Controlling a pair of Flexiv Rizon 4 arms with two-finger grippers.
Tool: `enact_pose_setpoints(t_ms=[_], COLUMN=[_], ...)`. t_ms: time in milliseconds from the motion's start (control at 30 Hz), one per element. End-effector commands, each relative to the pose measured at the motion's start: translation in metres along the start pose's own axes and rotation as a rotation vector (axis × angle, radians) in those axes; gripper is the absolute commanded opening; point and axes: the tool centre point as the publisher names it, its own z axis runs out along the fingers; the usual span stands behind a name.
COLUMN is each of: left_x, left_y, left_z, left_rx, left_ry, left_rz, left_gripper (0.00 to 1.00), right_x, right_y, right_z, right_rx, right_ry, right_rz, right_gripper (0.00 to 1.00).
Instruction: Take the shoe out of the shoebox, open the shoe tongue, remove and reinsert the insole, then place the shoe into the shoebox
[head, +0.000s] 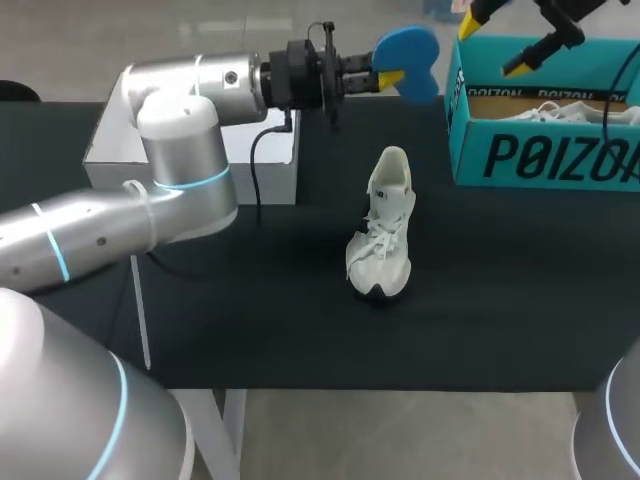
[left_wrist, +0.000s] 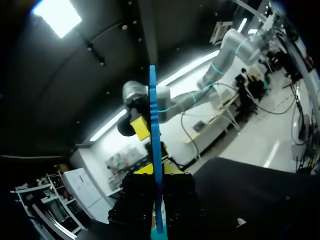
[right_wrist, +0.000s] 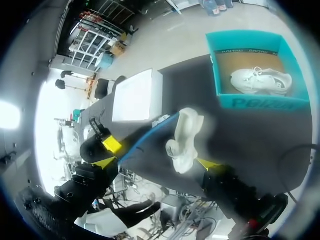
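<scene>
Pinching the flat blue foam insole (head: 410, 62) edge-on in mid-air, left gripper (head: 385, 78) risks it slipping at reinsertion — white laced sneaker (head: 383, 225) sits unbraced mid-table, right gripper (head: 498, 40) fingers apart above teal cardboard shoebox (head: 540, 155).

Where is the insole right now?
The blue insole is clamped in the left gripper, held up over the far side of the table in the head view, just left of the teal shoebox and beyond the white shoe lying mid-table.
</scene>
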Motion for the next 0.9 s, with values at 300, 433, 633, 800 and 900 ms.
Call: enact_pose_setpoints(t_ms=[300,433,633,800,900], left_x=[0.005,0.005,0.005,0.01,0.01], left_y=[0.001,0.001,0.001,-0.015,-0.016], left_z=[-0.001,-0.001,-0.001,0.002,0.002], left_rx=[0.008,0.008,0.008,-0.012,-0.057], left_ry=[0.197,0.197,0.197,0.111,0.112], left_rz=[0.437,0.437,0.437,0.803,0.842], left_gripper=[0.0,0.0,0.0,0.0,0.0], right_x=[-0.003,-0.004,-0.005,-0.005,-0.006], right_y=[0.006,0.006,0.005,0.005,0.004], right_z=[0.002,0.002,0.002,0.002,0.002], right_rx=[0.009,0.006,0.004,-0.002,-0.001], right_ry=[0.001,0.001,0.004,0.023,0.022], right_rz=[0.011,0.016,0.023,0.022,0.026], right_gripper=[1.0,1.0,1.0,1.0,1.0])
